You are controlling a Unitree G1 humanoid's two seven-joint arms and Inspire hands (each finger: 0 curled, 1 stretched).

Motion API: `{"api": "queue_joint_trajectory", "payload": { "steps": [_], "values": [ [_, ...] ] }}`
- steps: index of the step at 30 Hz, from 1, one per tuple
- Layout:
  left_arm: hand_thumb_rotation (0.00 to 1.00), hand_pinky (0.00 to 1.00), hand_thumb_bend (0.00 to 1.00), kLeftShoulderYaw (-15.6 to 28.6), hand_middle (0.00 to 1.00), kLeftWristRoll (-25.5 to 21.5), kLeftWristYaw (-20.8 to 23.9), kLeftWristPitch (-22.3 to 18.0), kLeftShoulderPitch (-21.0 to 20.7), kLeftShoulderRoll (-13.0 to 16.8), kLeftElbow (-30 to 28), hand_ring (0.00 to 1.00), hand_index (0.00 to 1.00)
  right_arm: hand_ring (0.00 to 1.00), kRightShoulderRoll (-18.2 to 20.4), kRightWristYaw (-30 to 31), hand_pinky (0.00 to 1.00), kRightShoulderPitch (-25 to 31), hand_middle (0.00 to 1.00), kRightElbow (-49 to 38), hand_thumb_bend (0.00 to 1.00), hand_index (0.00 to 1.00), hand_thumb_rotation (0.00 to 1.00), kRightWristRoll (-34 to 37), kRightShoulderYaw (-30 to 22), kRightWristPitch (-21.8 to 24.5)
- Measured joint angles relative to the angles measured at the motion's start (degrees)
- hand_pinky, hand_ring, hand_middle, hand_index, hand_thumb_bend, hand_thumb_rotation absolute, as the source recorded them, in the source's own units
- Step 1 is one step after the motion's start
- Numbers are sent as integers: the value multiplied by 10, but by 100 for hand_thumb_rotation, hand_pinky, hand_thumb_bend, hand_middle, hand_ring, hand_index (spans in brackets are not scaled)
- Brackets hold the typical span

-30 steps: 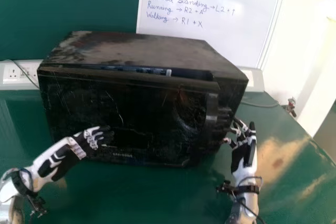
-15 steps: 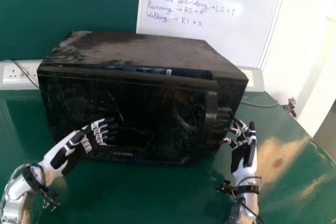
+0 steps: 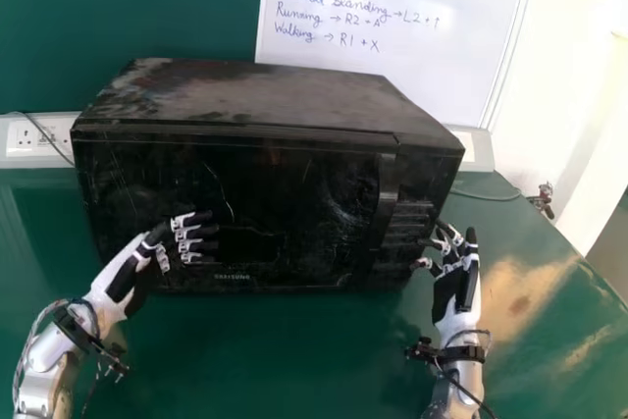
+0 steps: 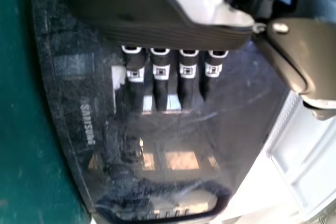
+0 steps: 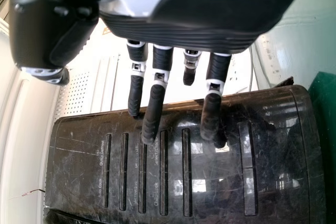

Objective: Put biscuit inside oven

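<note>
Darkness and reflections on the door (image 3: 304, 179) leave the inside of the oven (image 3: 265, 95) hard to make out, and its back is hidden behind its own bulk. The oven stands on the green counter (image 3: 275, 360), in front of a whiteboard (image 3: 442, 66) whose top is cut off by the edge of the head view. Both forearms run out of that view at the bottom.

The left hand (image 3: 184, 235) is at the lower left part of the door, its fingers straight and reaching toward the dark front, its thumb held apart from them. Whether the fingertips press on it, I cannot tell. The right hand (image 3: 449, 287) is by the control panel (image 5: 173, 182) at the oven's right side, its fingers loosely extended and spaced, gripping nothing; contact there cannot be told either.

Half a second ago the door stood ajar, with a gap along its top; now it sits flush with the body. The left hand has moved slightly upward along with it, while the right hand has stayed where it was.
</note>
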Motion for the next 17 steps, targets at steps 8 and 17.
{"api": "queue_joint_trajectory", "payload": {
  "steps": [8, 17],
  "values": [
    [0, 81, 29, -1, 100, 6, 3, 10, -6, 0, 0, 100, 100, 36, -1, -1, 29, 0, 45, -1, 73, 73, 100, 1, -1, -1],
    [0, 64, 31, 0, 97, -6, -54, -25, -6, 17, 17, 87, 97, 36, 1, -1, 30, 0, 45, -1, 72, 73, 100, 1, 0, -2]
  ]
}}
